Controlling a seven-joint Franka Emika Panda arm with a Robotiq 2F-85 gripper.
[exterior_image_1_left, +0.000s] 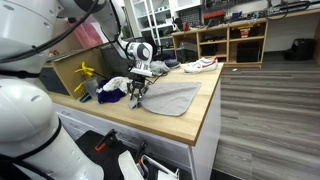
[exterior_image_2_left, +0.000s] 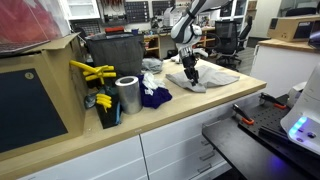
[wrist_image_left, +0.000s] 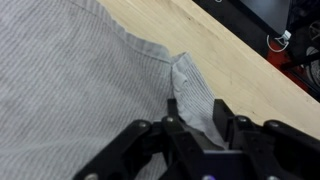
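Tool (wrist_image_left: 196, 112): pointing down at a slant to the counter (wrist_image_left: 235, 60), jaws half open, closing on a raised fold of the grey cloth (wrist_image_left: 80, 90).

Wrist view:
- Fold between the two fingers (wrist_image_left: 172, 120).
- Fold running from the tool toward 12 o'clock and ending at the cloth's edge.
- Main sheet spread flat from 9 to 11 o'clock of the tool.
- Bare counter wood from 1 to 3 o'clock.

In an exterior view, tool (exterior_image_1_left: 138, 96) planted on the cloth's 9 o'clock end, with the rest of the grey cloth (exterior_image_1_left: 170, 98) lying flat on the counter toward 3 o'clock. Crumpled white cloth (exterior_image_1_left: 116, 84) just beside the tool at 10 o'clock. White-and-red item (exterior_image_1_left: 200, 65) well apart at 2 o'clock, on the far end of the counter; kind not clear.

In an exterior view, tool (exterior_image_2_left: 190, 74) tilted over the grey cloth (exterior_image_2_left: 218, 78), most of the sheet extending toward 3 o'clock. Blue cloth (exterior_image_2_left: 153, 97) near the tool at 8 o'clock, apart from the grey cloth. Metal cylinder (exterior_image_2_left: 127, 95) standing upright just beyond the blue cloth, also at 8 o'clock.
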